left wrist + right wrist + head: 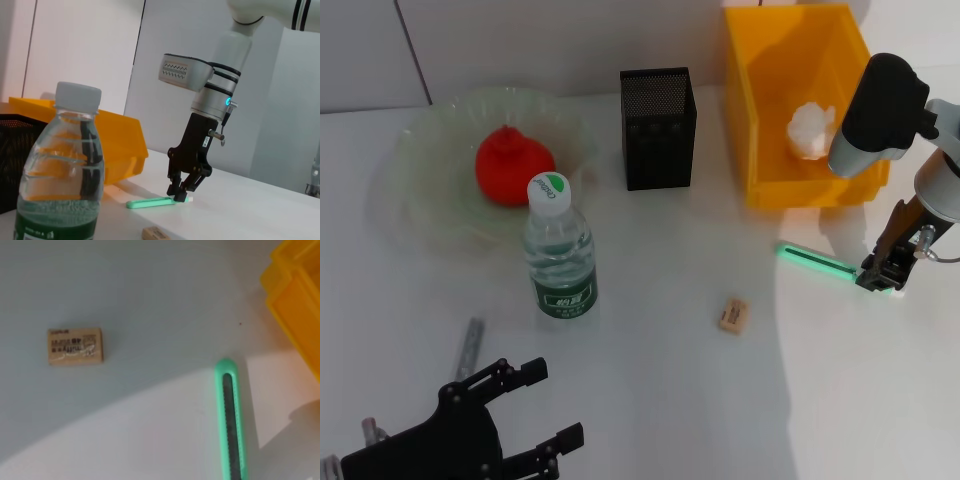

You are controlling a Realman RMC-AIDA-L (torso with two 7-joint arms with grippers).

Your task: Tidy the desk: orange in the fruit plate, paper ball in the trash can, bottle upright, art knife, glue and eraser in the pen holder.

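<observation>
The right gripper [882, 281] is down on the bench [650, 390] at the right, in front of the trash can [760, 120]. Its fingers [174, 191] are nearly closed around the right end of the green art knife [817, 262], which lies flat on the bench with its other end pointing left. The paper ball [810, 130] lies inside the trash can. The orange [510, 165] sits in the fruit plate [420, 190] at the far left. The bottle [560, 250] stands upright just in front of the plate, cap on top. The pen holder [658, 128] stands between the plate and the trash can. The eraser [733, 314] lies flat on the bench in the middle, apart from the knife and to its near left. The left gripper [525, 415] hovers at the near left edge with its fingers spread wide and empty. A grey stick-like thing [470, 347] lies on the bench just beyond it.
</observation>
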